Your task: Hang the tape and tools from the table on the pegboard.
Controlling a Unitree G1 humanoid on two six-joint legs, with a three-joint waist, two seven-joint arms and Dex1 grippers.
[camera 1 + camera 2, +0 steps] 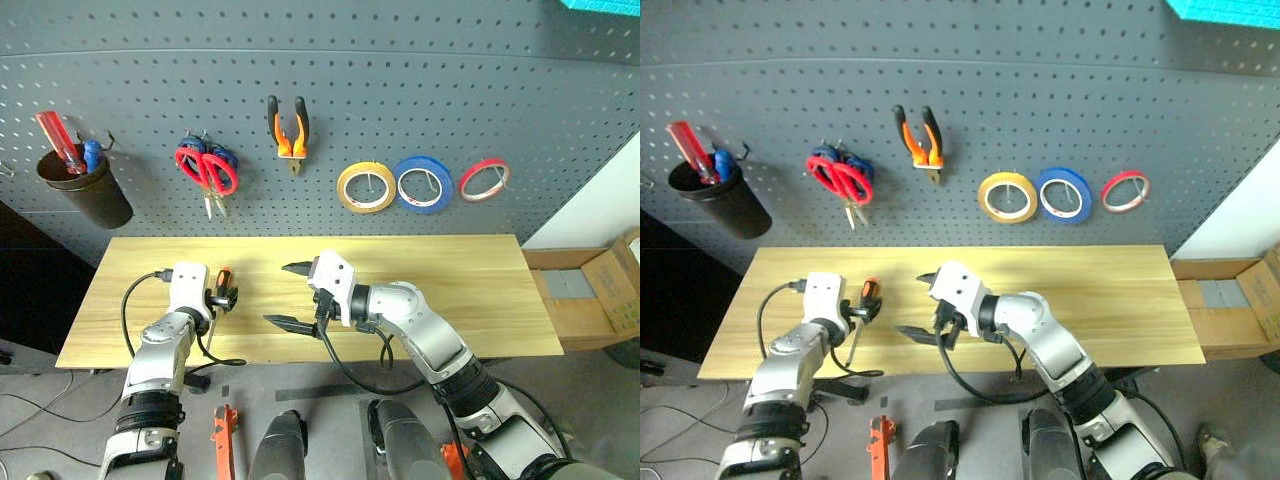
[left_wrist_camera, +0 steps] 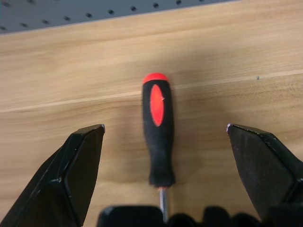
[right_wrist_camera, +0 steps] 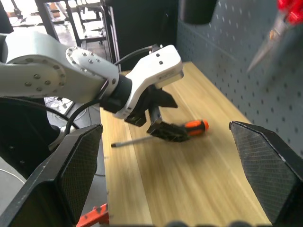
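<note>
Nearest to me, both grippers stand wide and hold nothing. Left gripper (image 1: pixel 222 298) hangs over the screwdriver (image 2: pixel 157 135), which lies flat on the table (image 1: pixel 470 290); I see its black-and-orange handle between the spread fingers, untouched. Right gripper (image 1: pixel 292 296) hovers just beside, pointing toward it. Farther back on the pegboard (image 1: pixel 420 90) hang the red-handled scissors (image 1: pixel 205 170), pliers (image 1: pixel 288 130) and yellow tape (image 1: pixel 366 187).
</note>
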